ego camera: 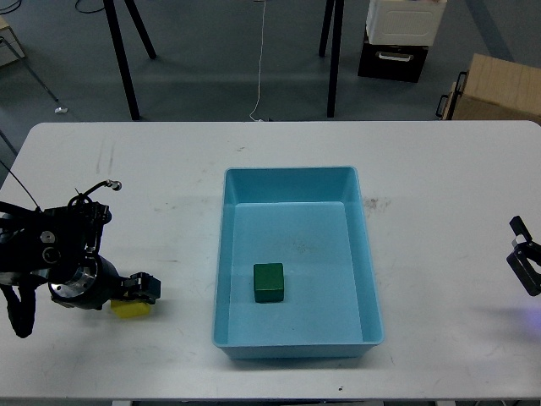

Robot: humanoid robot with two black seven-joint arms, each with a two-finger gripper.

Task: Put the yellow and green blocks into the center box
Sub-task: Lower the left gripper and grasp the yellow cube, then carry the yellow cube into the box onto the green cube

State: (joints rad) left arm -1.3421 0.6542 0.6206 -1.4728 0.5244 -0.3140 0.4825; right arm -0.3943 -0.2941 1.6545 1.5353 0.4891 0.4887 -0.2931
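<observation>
One of the two blocks is already in its place, and the other one is now being taken, so the task looks about half done.

At the far left, the left gripper (142, 290) is low over the white table (439, 169), and it is at the yellow block (132, 308). This block lies on the table well to the left of the blue tray, and only its lower part shows under the black fingers. The fingers seem to stand close around the block, in a narrow opening, but the gripper is dark and seen from above, so I cannot tell if the jaws already press on it or only stand beside it. My judgement is that the step in hand is the grasp of the yellow block. The next move calls for a firm closing, then a lift high enough to pass over the tray wall, then a carry to the right and a release inside.

In the middle, the center box (294, 175) holds the green block (269, 282), which rests flat on the floor of the tray, toward the near left part, apart from the walls.

At the right edge, the right gripper (526, 264) hangs above the table, well apart from the tray. Its two fingers are spread and hold nothing.
</observation>
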